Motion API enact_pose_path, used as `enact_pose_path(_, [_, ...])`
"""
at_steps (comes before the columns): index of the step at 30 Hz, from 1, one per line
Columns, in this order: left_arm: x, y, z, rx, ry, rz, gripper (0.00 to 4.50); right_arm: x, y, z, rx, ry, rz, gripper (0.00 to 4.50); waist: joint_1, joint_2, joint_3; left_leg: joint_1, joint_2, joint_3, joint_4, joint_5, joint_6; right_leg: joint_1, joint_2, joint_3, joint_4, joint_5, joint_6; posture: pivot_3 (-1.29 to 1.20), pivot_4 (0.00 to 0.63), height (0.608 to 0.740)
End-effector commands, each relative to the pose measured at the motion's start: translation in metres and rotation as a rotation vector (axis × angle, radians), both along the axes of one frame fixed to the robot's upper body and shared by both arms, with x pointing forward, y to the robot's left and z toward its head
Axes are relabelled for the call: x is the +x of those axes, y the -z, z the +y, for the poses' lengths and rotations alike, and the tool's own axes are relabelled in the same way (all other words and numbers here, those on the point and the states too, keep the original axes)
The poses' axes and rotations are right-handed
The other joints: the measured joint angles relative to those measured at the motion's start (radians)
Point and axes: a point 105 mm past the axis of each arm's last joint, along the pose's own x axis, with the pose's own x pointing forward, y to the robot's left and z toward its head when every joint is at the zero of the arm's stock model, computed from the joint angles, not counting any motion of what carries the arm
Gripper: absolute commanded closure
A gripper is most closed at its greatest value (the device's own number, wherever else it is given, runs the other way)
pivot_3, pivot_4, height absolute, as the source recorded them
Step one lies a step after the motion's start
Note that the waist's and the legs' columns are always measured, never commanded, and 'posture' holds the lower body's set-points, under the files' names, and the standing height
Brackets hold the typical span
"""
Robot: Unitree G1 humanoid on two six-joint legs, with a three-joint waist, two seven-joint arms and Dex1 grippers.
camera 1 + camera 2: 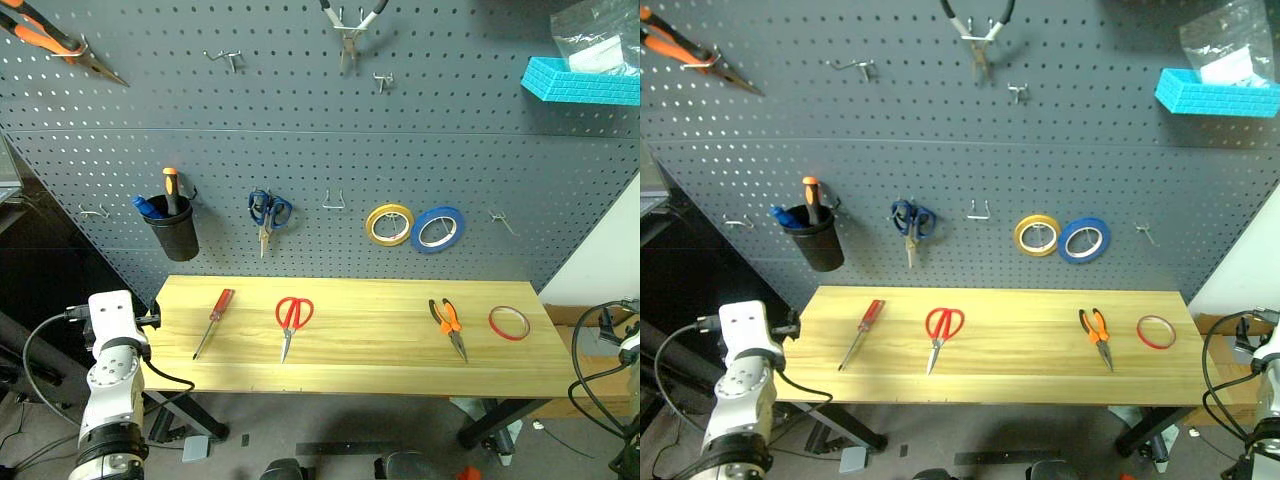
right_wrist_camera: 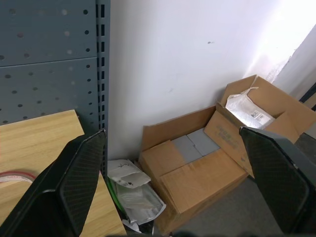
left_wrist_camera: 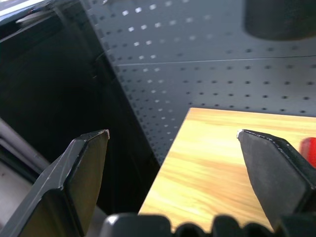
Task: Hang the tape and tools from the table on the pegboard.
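Note:
On the light-wood table point(image 1: 370, 360) lie, left to right, a red-handled screwdriver point(image 1: 215, 318), red-handled scissors point(image 1: 292, 318), orange-and-black pliers point(image 1: 448, 322) and a thin red tape roll point(image 1: 509, 322). Behind them rises the grey-blue pegboard point(image 1: 300, 150). My left gripper point(image 3: 173, 133) stands open off the table's left end, nothing between its fingers, and the screwdriver's red handle point(image 3: 310, 150) peeks in beside one finger. Beyond the table's right end my right gripper point(image 2: 172, 130) is open and empty, with the tape's edge point(image 2: 15, 176) showing on the table corner.
The pegboard carries a black cup point(image 1: 172, 230) of tools, blue scissors point(image 1: 268, 212), a yellow roll point(image 1: 389, 223), a blue roll point(image 1: 437, 229), two pliers up high, a turquoise bin point(image 1: 580, 80) and bare hooks point(image 1: 334, 203). Cardboard boxes point(image 2: 207, 163) sit on the floor right of the table.

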Motion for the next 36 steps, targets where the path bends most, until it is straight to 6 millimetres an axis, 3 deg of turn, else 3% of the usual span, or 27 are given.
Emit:
enact_pose_path(1, [0.003,-0.020,0.007,0.052,-0.007,-0.060,0.02,0.005,-0.024,-0.010,-0.039,0.020,-0.057,0.00,0.001,0.000,0.000,0.000,0.000,0.000,0.000,0.000,0.000,0.000,0.000,0.000,0.000,0.000,0.000,-0.07,0.004,0.740])
enact_pose_path(9, [0.002,-0.015,-0.001,0.095,0.040,-0.011,0.02,0.009,-0.018,-0.004,-0.037,-0.002,-0.014,0.00,0.000,-0.001,0.001,0.000,0.000,0.000,0.000,0.000,0.000,0.000,0.000,0.000,0.000,0.000,0.000,-0.07,0.019,0.740])
enact_pose_path(15, [0.014,-0.020,-0.047,0.004,0.211,-0.033,0.02,0.028,-0.021,0.028,-0.055,-0.204,-0.008,0.00,0.001,-0.005,0.016,0.000,0.000,0.000,0.000,0.000,0.000,0.000,0.000,0.000,0.000,-0.001,-0.002,-0.09,0.062,0.740])
enact_pose_path(21, [0.035,-0.027,-0.122,0.006,0.393,-0.027,0.02,0.053,-0.033,0.070,-0.025,-0.378,-0.032,0.00,0.001,-0.005,0.043,-0.001,0.000,0.000,0.000,0.000,0.000,0.000,0.000,0.000,0.000,0.000,0.000,-0.13,0.117,0.740])
enact_pose_path(24, [0.044,-0.034,-0.166,-0.005,0.561,-0.021,0.02,0.061,-0.030,0.089,0.007,-0.467,0.028,0.00,0.001,-0.006,0.069,-0.001,0.000,0.000,0.001,0.000,0.000,-0.001,0.000,0.000,0.000,0.000,0.001,-0.15,0.151,0.740])
enact_pose_path(26, [0.046,-0.039,-0.184,0.010,0.657,-0.011,0.02,0.062,-0.026,0.097,0.040,-0.502,0.068,0.00,0.001,-0.006,0.084,-0.003,0.001,0.000,0.000,0.000,0.000,-0.002,0.000,0.000,0.000,0.001,0.001,-0.16,0.170,0.740])
enact_pose_path(30, [0.036,-0.059,-0.253,-0.047,1.072,0.014,0.02,0.064,-0.021,0.112,0.107,-0.565,0.152,0.00,-0.001,-0.004,0.117,-0.013,0.001,0.000,0.001,0.000,0.000,-0.012,0.000,0.000,0.001,0.001,0.002,-0.17,0.229,0.740])
enact_pose_path(36, [0.018,-0.091,-0.299,-0.041,1.432,0.014,0.02,0.073,-0.012,0.119,0.136,-0.569,0.247,0.00,-0.007,0.001,0.173,-0.028,0.001,0.001,0.003,0.000,0.000,-0.027,0.000,0.001,0.005,0.005,-0.002,-0.17,0.290,0.740])
